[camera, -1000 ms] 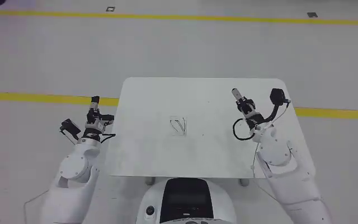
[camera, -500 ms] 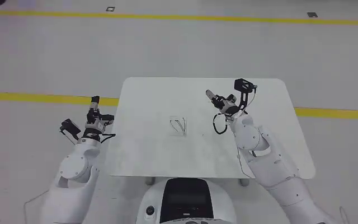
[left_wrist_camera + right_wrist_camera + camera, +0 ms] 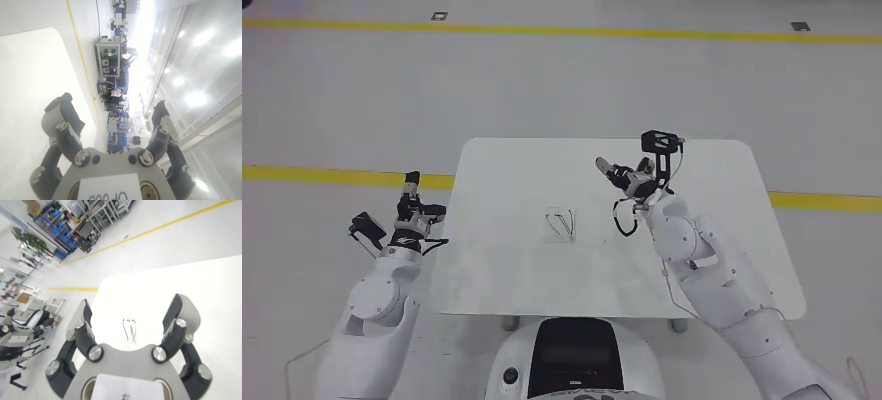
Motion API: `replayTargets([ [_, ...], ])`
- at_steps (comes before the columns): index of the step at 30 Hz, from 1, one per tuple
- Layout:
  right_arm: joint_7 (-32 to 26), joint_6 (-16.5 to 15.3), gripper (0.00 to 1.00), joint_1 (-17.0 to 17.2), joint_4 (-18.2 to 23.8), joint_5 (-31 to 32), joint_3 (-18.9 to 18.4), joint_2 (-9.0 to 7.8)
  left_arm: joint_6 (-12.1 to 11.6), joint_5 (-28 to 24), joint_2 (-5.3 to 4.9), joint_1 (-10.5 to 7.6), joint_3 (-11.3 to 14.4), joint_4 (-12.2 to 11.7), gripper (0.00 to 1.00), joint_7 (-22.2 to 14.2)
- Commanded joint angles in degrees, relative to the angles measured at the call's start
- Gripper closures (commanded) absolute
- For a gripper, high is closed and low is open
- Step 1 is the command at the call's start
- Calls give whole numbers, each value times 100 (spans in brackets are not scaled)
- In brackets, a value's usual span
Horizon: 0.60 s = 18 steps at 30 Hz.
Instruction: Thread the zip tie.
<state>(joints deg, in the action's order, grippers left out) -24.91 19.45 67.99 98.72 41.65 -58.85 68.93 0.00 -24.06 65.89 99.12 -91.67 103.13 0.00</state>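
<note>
Thin black zip ties (image 3: 561, 223) lie loose near the middle of the white table (image 3: 512, 270); in the right wrist view the zip ties (image 3: 129, 328) show between the fingers, farther off on the tabletop. My right gripper (image 3: 608, 169) hangs open over the table, to the right of and beyond the ties, holding nothing; the right gripper (image 3: 132, 311) has its ribbed pads (image 3: 171, 311) wide apart. My left gripper (image 3: 412, 181) sits off the table's left edge, open and empty; the left gripper (image 3: 113, 106) points out into the room.
Yellow floor lines (image 3: 542, 30) run behind and beside the table. The table's left edge (image 3: 79, 79) passes close to my left gripper. Racks and workbenches (image 3: 90, 220) stand far off in the room.
My right arm has swung left and inward across the table, from near the right edge towards the zip ties. The left arm and the ties have kept still.
</note>
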Motion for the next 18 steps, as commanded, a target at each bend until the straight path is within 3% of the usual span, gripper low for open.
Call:
replayTargets([
  [1,-411,3,0,-368,-202,193,300,66,0,0,0,0,0,0,0,0],
  [4,-915,3,0,-937,-649,365,773,239,0,0,0,0,0,0,0,0],
  [9,-1525,3,0,-1518,-1437,528,1478,581,0,0,0,0,0,0,0,0],
  [18,-1586,3,0,-1577,-1549,539,1551,634,0,0,0,0,0,0,0,0],
])
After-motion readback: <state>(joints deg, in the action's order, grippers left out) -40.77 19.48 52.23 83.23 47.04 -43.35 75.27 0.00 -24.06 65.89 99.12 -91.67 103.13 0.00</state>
